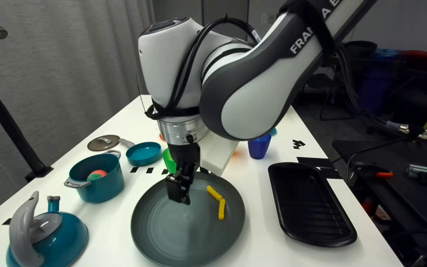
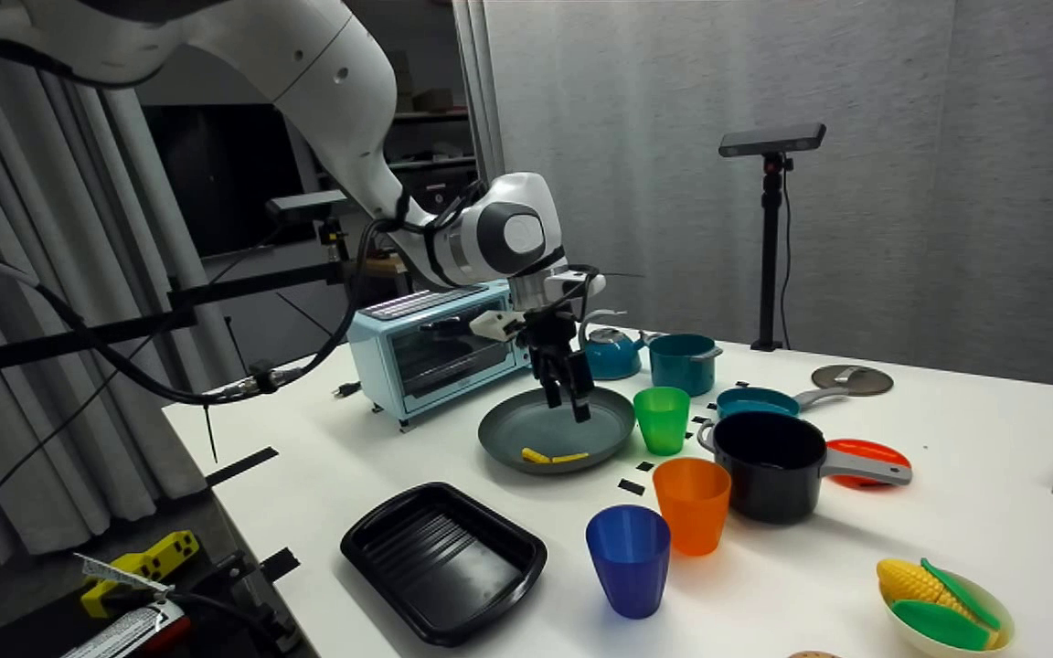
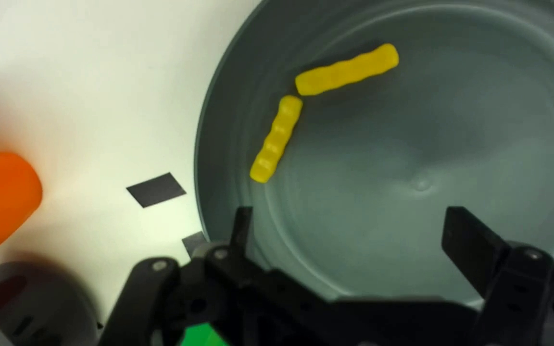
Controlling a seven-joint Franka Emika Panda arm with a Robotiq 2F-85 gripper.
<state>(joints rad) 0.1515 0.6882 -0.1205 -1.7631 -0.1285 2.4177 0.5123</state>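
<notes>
Yellow crinkled sticks (image 2: pixel 535 455), probably light, fairly stiff and best pinched across the middle, lie in the near part of a gray plate (image 2: pixel 510 431) in an exterior view, while a gripper (image 2: pixel 568 409) with spread, empty jaws hangs above and a green cup (image 2: pixel 662 422) stands just right.

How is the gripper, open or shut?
Open: in the wrist view the gripper has its fingers wide apart with nothing gripped between them; both yellow sticks lie in the gray dish.
</notes>
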